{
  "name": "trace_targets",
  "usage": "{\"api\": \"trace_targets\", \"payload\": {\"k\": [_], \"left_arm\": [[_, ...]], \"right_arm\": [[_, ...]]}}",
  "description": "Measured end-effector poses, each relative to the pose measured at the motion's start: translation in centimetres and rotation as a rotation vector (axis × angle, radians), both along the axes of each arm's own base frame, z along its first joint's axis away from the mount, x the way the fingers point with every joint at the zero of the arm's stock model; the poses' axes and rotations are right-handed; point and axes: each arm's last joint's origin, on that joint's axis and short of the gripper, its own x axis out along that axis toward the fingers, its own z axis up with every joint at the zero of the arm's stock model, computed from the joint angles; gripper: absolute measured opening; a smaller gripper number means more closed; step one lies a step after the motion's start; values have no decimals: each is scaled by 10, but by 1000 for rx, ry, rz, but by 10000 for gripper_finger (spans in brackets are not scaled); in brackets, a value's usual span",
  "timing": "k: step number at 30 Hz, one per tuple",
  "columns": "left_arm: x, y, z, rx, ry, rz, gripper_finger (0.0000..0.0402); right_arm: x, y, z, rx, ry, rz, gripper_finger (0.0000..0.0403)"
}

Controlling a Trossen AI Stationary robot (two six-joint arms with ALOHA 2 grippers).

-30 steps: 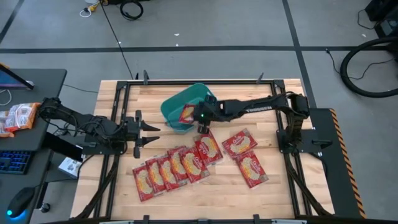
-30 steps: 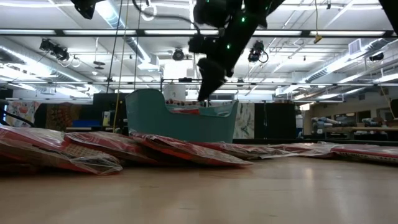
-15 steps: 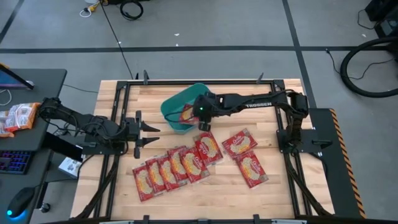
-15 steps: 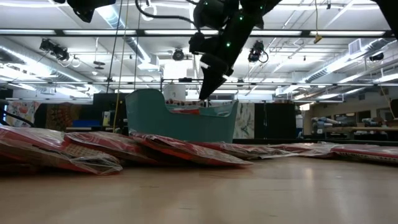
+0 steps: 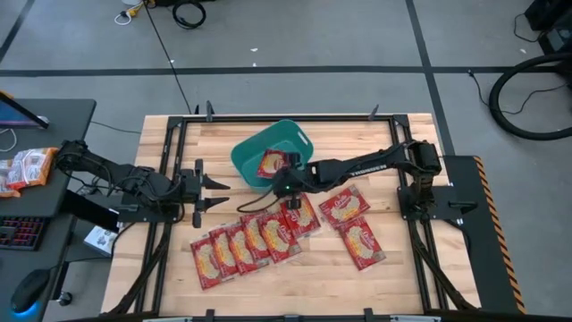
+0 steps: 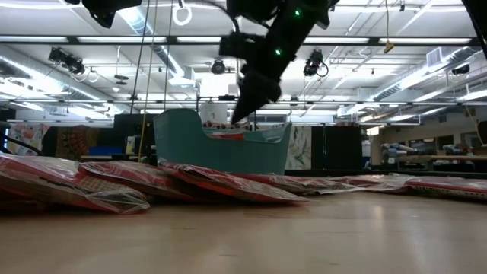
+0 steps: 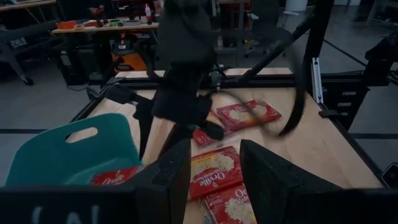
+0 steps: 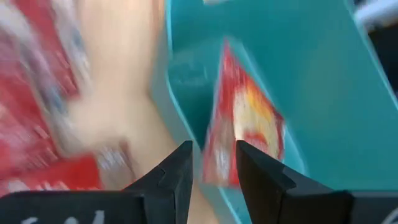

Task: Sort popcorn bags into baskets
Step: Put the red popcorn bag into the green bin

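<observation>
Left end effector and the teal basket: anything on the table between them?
Nothing: the high view shows bare wood between the left end effector and the teal basket.

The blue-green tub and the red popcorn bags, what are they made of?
The tub looks like smooth moulded plastic: one even teal colour, rounded corners and a cut-out handle. The popcorn bags look like thin glossy plastic film, probably over paper; in the low view their clear edges crinkle and catch the light. The table looks like pale wood planks.

Grey floor point(image 5: 295, 36) with dark seams, black desk point(image 5: 54, 116), strip-lit ceiling point(image 6: 396, 68).
</observation>
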Motion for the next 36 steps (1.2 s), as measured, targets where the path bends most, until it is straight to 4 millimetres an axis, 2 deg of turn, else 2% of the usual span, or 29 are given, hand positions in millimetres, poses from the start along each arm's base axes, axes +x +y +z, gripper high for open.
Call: {"api": "trace_targets", "payload": {"k": [11, 21, 30, 36], "left_arm": [[0, 0, 0, -4, 2, 1, 144], [0, 0, -1, -1, 10, 1, 144], [0, 0, -1, 4, 10, 0, 144], [0, 0, -1, 5, 10, 0, 144]], "right_arm": [[0, 0, -4, 15, -34, -22, 126], [4, 14, 0, 16, -88, 13, 125], [-6, 2, -31, 20, -87, -9, 122], [-6, 1, -32, 18, -99, -9, 84]]}}
